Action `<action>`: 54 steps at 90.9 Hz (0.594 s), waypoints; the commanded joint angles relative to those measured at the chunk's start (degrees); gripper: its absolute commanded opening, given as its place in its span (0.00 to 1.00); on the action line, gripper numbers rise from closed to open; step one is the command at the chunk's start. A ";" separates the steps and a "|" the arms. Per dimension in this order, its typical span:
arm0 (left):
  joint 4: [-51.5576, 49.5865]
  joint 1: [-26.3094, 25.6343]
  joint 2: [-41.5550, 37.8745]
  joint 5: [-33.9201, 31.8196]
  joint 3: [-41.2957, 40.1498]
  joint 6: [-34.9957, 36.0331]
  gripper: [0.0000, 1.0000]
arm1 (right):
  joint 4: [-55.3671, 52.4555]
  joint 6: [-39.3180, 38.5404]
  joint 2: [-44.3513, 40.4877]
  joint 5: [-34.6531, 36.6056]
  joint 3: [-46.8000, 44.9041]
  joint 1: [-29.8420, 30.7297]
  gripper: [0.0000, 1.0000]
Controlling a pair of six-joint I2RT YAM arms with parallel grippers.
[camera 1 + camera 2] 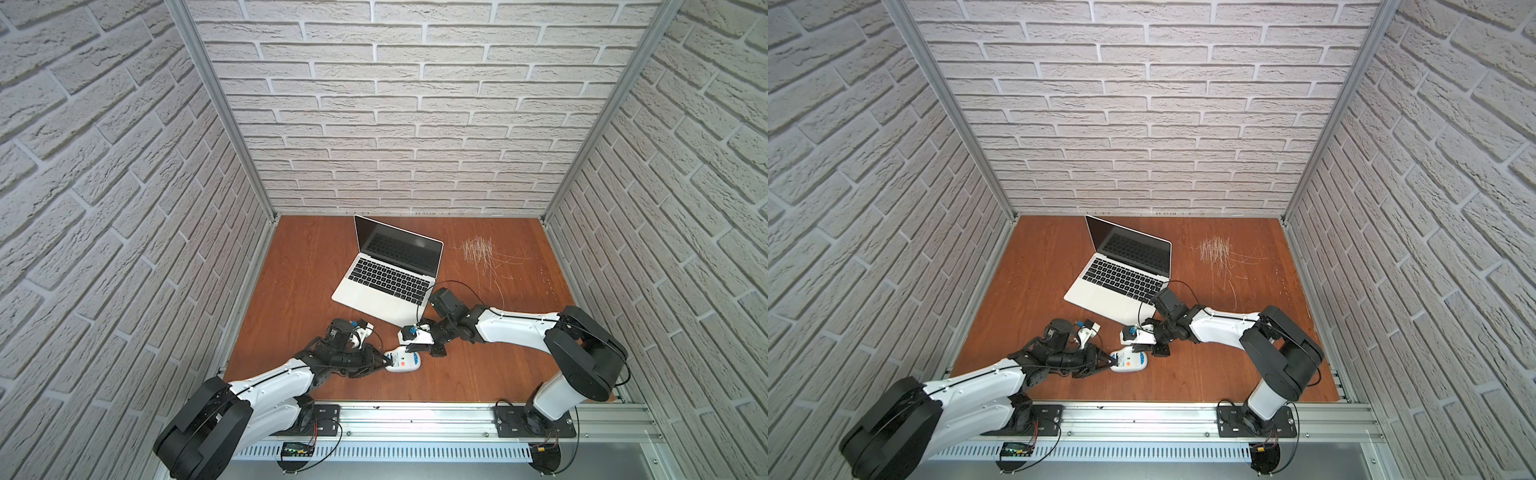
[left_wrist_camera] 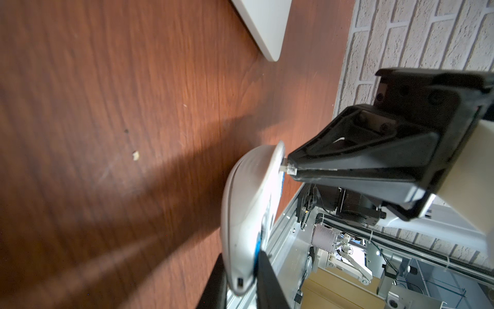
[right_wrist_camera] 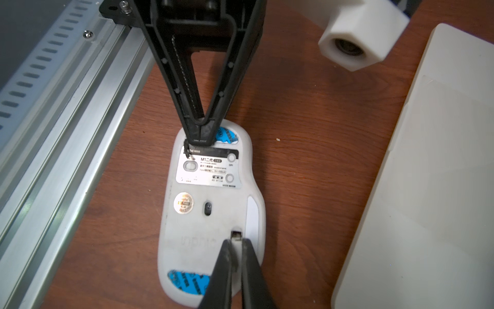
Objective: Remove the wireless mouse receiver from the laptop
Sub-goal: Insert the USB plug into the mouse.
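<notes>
Top views high, looking down, wrist views close, sharing mouse (image 3: 213,192)

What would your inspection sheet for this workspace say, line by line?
Surface: brown wooden table, white scratches toward the back right.
Job's things: laptop open, screen dark; wireless mouse receiver at the slot in the upturned mouse.
Clutter: one pale crumb.
Hands: left hand shut on the mouse; right hand shut on the receiver.
Cables: black cable looping above the right wrist.
Surroundings: brick-pattern walls; aluminium rail in front.
</notes>
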 commanded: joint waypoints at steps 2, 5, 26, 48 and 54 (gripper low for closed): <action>-1.00 0.29 -0.44 -0.76 -0.08 1.62 0.00 | -5.00 -0.93 2.35 4.05 0.00 0.78 0.04; -1.04 0.29 -0.39 -0.73 -0.08 1.65 0.00 | -5.59 -1.07 2.33 3.82 0.11 0.78 0.03; -1.15 0.28 -0.61 -0.72 -0.15 1.65 0.00 | -7.28 -0.86 2.53 3.40 1.24 0.78 0.04; -1.07 0.28 -0.60 -0.70 -0.07 1.71 0.00 | -3.59 1.55 3.01 6.93 0.18 0.87 0.03; -1.07 0.30 -0.55 -0.72 -0.07 1.72 0.00 | -4.05 1.59 3.17 6.75 0.38 0.87 0.04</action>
